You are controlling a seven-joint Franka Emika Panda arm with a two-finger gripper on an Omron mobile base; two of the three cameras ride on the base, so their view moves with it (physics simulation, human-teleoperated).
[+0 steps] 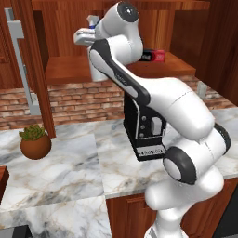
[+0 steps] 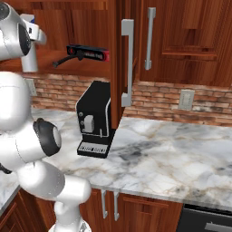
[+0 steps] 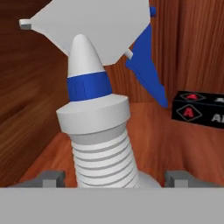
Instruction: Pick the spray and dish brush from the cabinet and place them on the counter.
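The spray stands upright on the cabinet shelf, very close in the hand view: ribbed pale neck, blue collar, white trigger head and blue trigger. My gripper is open, with one fingertip on each side of the bottle's lower neck and a gap on both sides. From the right base view the bottle's pale body shows behind my arm. The dish brush, a slim black stick, lies on the shelf just right of the bottle. The marble counter runs below.
A long black-and-red box lies on the shelf beside the brush. A black coffee machine stands on the counter under the cabinet. A potted plant sits to the left. The open cabinet door with its grey bar handle juts out on the right.
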